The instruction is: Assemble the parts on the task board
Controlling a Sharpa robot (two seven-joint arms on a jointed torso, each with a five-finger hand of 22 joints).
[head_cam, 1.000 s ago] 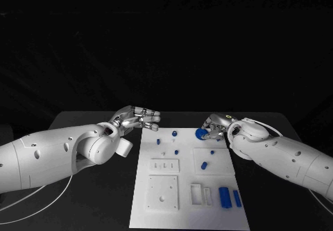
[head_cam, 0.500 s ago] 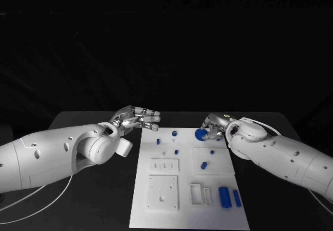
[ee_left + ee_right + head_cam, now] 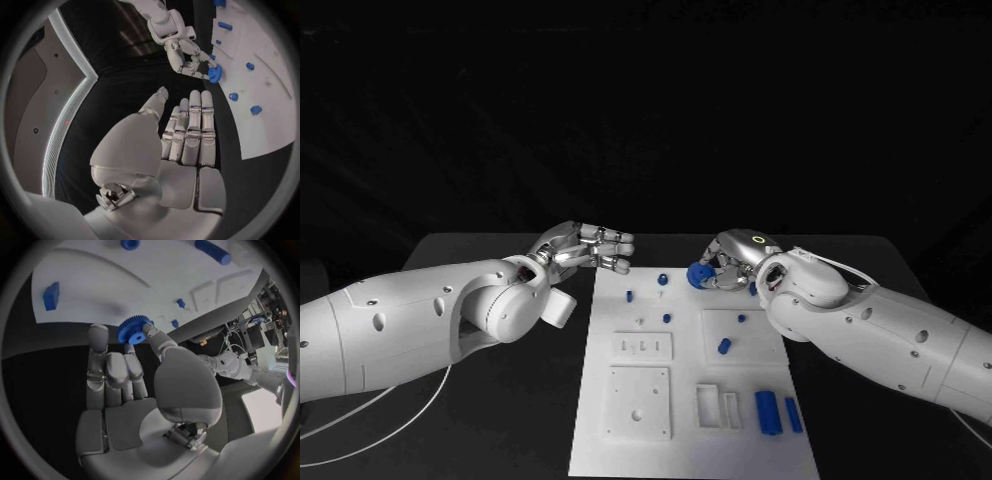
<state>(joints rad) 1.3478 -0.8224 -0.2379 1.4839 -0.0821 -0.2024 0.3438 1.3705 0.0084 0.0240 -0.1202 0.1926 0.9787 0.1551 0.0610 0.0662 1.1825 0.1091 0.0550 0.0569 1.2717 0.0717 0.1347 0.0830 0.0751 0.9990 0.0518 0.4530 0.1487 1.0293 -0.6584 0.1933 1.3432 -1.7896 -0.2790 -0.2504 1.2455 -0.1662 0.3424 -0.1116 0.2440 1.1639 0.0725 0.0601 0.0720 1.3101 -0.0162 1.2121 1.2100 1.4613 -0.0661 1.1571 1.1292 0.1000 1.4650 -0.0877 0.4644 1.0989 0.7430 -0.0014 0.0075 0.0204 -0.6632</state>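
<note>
The white task board (image 3: 687,385) lies lengthwise in the middle of the table. My right hand (image 3: 728,262) hovers over the board's far right corner and pinches a blue gear (image 3: 700,276) between thumb and finger; the pinch on the gear (image 3: 133,330) is plain in the right wrist view. My left hand (image 3: 589,247) hangs just off the board's far left corner, fingers stretched out side by side and holding nothing (image 3: 184,135). Small blue pegs (image 3: 661,277) (image 3: 630,295) (image 3: 666,316) stand on the far part of the board.
A blue piece (image 3: 724,344) lies at the board's middle right, and two blue cylinders (image 3: 766,410) (image 3: 793,412) lie near its front right beside white slotted blocks (image 3: 715,404). White square plates (image 3: 640,400) (image 3: 640,345) sit on the left half. A white cable (image 3: 387,405) runs under my left arm.
My right hand has carried the blue gear a little to the left, inward over the board's far edge. The left hand has stayed put.
</note>
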